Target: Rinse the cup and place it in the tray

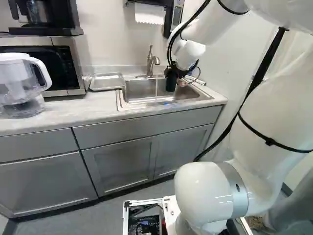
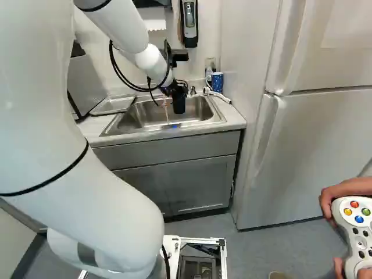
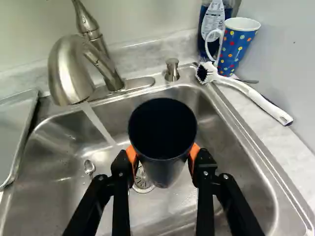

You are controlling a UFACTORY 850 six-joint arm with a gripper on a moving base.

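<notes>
1. The gripper's (image 3: 163, 153) fingers pinch the dark cup (image 3: 163, 140), upright over the sink (image 3: 243, 179), toward its back edge, beside the stream (image 3: 100, 125).
2. I'd ease its mouth under the water, below the faucet (image 3: 69, 71).
3. Tip it out well before the tray (image 3: 24, 132).

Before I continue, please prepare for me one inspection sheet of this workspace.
Surface: metal sink set in a pale counter; water runs from the faucet.
Job's things: dark cup over the sink, beside the stream; tray next to the sink.
Clutter: spoon in the sink; brush, dotted cup and bottle by its rim.
End effector: both pads closed on the dark cup.
Cables: black ones loop beside the arm.
Surroundings: refrigerator, microwave, pitcher.
</notes>
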